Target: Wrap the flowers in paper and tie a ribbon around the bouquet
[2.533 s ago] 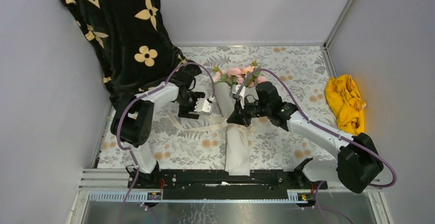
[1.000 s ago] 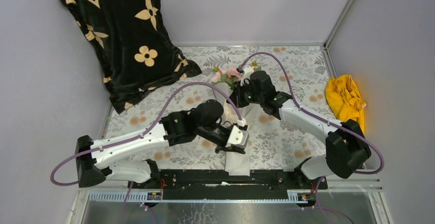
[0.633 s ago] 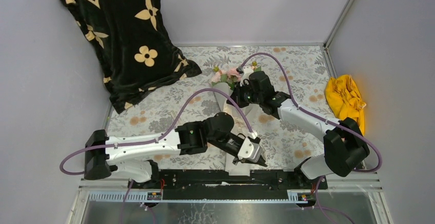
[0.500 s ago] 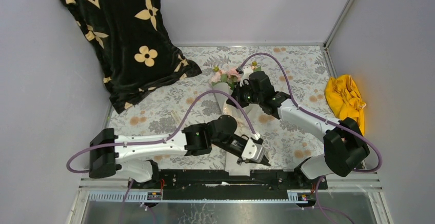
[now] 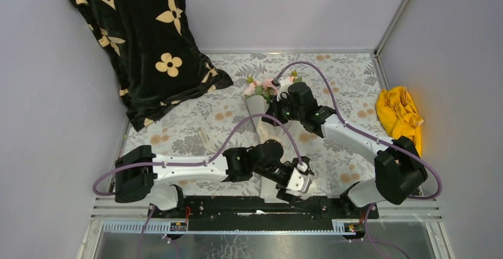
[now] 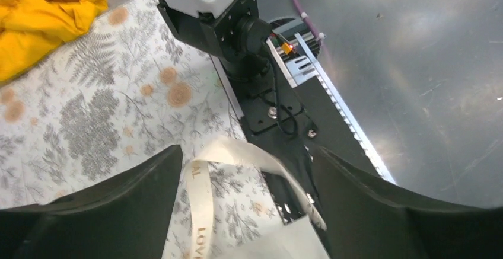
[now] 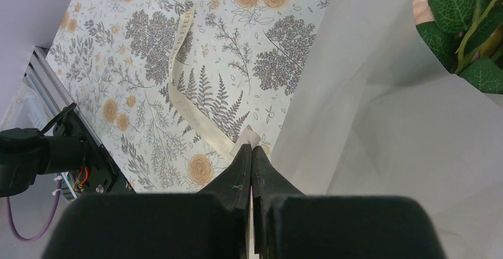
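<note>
The flowers [image 5: 268, 86], pink roses with green leaves [image 7: 468, 22], stick out of the far end of a white paper [image 5: 267, 146] cone lying on the tablecloth. The paper [image 7: 385, 122] fills the right of the right wrist view. My right gripper [image 5: 268, 120] [image 7: 251, 147] is beside the upper cone, shut on one end of the cream ribbon [image 7: 185, 63], which trails away over the cloth. My left gripper [image 5: 301, 183] [image 6: 246, 152] is open at the cone's near end. A printed ribbon [image 6: 199, 205] loop and a paper [image 6: 290, 241] corner lie loose between its jaws.
A black cloth with cream flower shapes [image 5: 136, 40] hangs at the back left. A yellow cloth [image 5: 400, 117] [image 6: 41, 16] lies by the right wall. The black rail [image 5: 237, 205] and the right arm's base [image 6: 219, 16] are close to my left gripper.
My left arm has swung right and toward the near edge along the cone, and its jaws have opened. The right gripper has stayed put, shut.
</note>
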Controlling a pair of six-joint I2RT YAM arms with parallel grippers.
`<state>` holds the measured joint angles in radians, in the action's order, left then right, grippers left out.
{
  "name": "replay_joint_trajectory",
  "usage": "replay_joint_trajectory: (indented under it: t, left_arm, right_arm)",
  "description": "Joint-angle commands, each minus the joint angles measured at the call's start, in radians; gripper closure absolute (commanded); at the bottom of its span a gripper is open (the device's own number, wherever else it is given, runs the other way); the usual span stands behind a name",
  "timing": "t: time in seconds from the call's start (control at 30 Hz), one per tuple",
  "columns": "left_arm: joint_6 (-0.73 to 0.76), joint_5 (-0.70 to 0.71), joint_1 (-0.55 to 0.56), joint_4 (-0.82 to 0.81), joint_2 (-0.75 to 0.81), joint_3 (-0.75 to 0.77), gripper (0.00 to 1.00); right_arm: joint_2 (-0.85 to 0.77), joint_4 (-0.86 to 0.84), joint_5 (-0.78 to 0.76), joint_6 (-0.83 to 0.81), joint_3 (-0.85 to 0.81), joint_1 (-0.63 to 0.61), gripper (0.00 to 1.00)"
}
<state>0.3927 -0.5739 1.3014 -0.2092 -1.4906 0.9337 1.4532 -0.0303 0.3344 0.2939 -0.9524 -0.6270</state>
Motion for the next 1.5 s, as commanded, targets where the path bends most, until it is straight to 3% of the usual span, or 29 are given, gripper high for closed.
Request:
replay_joint_trajectory:
  t: [0.0,0.13,0.27,0.43,0.47,0.53,0.6,0.67,0.83,1.0,1.1,1.2,1.3,1.37,1.47]
  left_arm:
    - [0.160,0.063,-0.002,0.185,0.085,0.041,0.02]
    - [0.197,0.186,-0.021,0.372,0.206,0.063,0.01]
    - [-0.008,0.260,-0.119,0.374,0.351,0.026,0.05]
    - [-0.412,0.450,-0.299,0.260,0.510,-0.151,0.48]
    - [-0.490,0.482,-0.360,0.262,0.520,-0.181,0.52]
    - [-0.610,0.485,-0.464,0.266,0.521,-0.234,0.53]
    - [-0.703,0.451,-0.562,0.260,0.508,-0.276,0.43]
    - [-0.762,0.407,-0.636,0.240,0.496,-0.313,0.39]
    - [-0.786,0.362,-0.683,0.214,0.496,-0.379,0.36]
    - [-0.749,0.379,-0.684,0.162,0.505,-0.432,0.35]
    - [-0.720,0.360,-0.683,0.156,0.509,-0.456,0.38]
    - [-0.650,0.268,-0.683,0.126,0.514,-0.468,0.49]
    - [-0.562,0.188,-0.681,0.066,0.514,-0.475,0.62]
    - [-0.484,0.136,-0.667,0.020,0.506,-0.493,0.63]
    - [-0.325,0.126,-0.576,-0.026,0.488,-0.522,0.63]
  right_arm:
    - [-0.050,0.024,0.007,0.004,-0.037,0.004,1.00]
    - [-0.074,0.013,-0.013,0.075,-0.019,0.002,1.00]
    - [-0.102,-0.025,-0.063,0.147,0.015,-0.017,1.00]
    - [-0.094,-0.046,-0.184,0.182,0.032,-0.086,1.00]
    - [-0.081,-0.056,-0.204,0.184,0.031,-0.104,1.00]
    - [-0.044,-0.070,-0.219,0.178,0.021,-0.143,0.99]
    - [0.002,-0.058,-0.213,0.164,-0.009,-0.178,0.94]
    - [0.043,-0.017,-0.207,0.141,-0.047,-0.195,0.80]
    - [0.086,0.216,-0.222,0.008,-0.169,-0.229,0.23]
    - [-0.007,0.380,-0.326,-0.055,-0.218,-0.228,0.10]
    - [-0.057,0.477,-0.438,-0.041,-0.246,-0.228,0.07]
    - [-0.060,0.596,-0.488,0.049,-0.251,-0.196,0.14]
    - [-0.078,0.607,-0.395,0.147,-0.167,-0.110,0.29]
    - [-0.099,0.542,-0.288,0.197,-0.089,-0.031,0.36]
    - [-0.104,0.463,-0.194,0.241,-0.027,0.016,0.38]
